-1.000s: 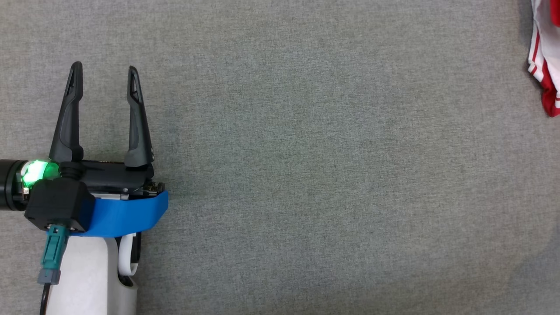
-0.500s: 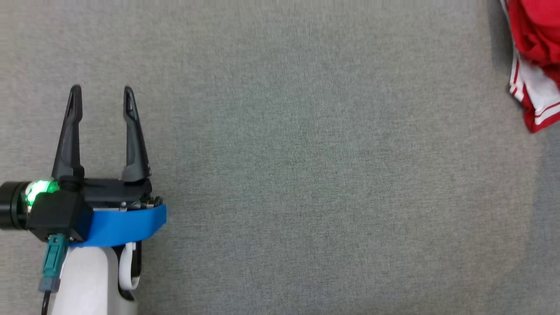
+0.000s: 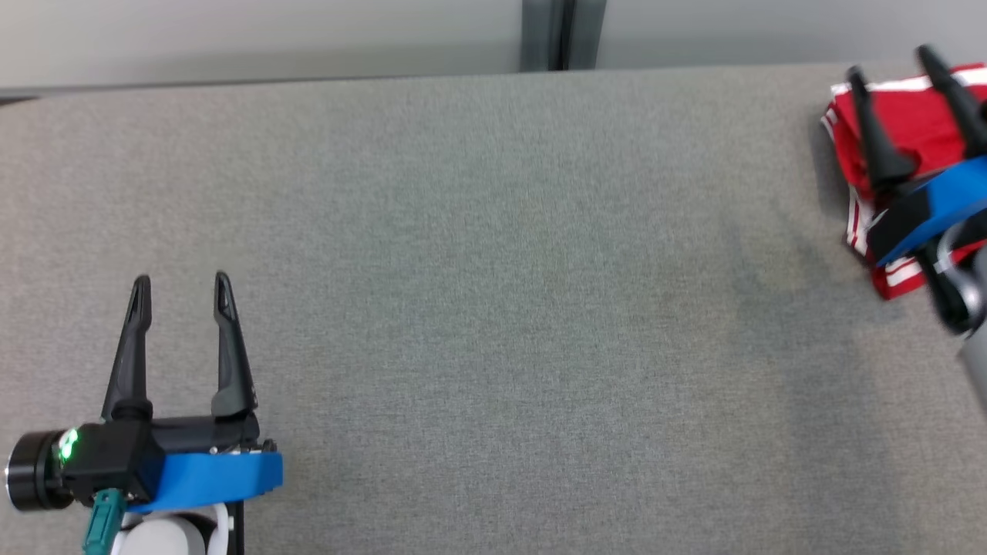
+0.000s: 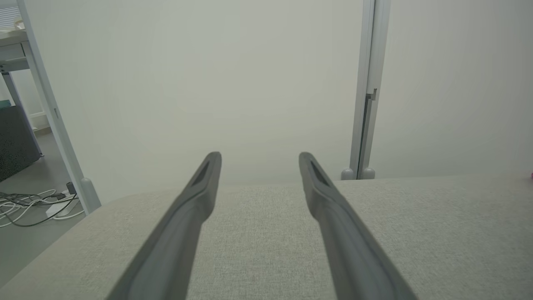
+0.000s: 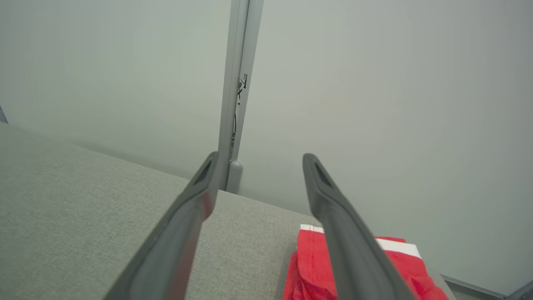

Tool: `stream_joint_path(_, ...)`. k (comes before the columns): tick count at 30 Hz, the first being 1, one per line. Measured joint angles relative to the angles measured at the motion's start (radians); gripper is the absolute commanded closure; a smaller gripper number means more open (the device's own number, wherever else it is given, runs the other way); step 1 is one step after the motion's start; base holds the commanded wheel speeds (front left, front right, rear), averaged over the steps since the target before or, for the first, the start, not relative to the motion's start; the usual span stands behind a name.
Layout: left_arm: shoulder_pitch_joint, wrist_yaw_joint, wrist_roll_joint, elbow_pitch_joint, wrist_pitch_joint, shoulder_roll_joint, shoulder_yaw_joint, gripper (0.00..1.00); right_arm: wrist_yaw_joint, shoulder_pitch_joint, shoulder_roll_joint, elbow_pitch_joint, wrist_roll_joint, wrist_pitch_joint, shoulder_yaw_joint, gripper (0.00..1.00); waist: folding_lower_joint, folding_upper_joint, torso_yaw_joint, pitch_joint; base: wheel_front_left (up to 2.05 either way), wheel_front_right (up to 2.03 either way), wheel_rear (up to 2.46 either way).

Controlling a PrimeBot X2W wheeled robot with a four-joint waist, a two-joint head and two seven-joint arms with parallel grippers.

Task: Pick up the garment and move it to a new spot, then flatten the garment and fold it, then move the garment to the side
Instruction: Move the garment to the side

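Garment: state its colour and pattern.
The garment is red with white stripe trim; the head view shows it best.

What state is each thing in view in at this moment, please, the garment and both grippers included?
garment: red and white, in a compact bundle on the grey surface at its far right, not held.
right gripper: fingers open, empty, poised over the garment.
left gripper: fingers open, empty, over bare surface.
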Motion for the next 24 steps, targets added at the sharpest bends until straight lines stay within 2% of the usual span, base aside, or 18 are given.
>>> stream_joint_path(14,0.093,-0.016,-0.018,0.035,0.000,-0.016,0.016,0.00,0.000,0.395,0.152,-0.312,-0.077,-0.001,-0.171,0.00,0.0001,0.0000,0.002,-0.120,0.00,0.00,0.00)
stream_joint_path(24,0.106,-0.025,-0.020,0.055,0.000,-0.022,0.021,0.00,0.000,0.608,0.239,-0.440,-0.130,0.007,-0.318,0.00,0.0002,0.0000,0.002,-0.148,0.00,0.00,0.00)
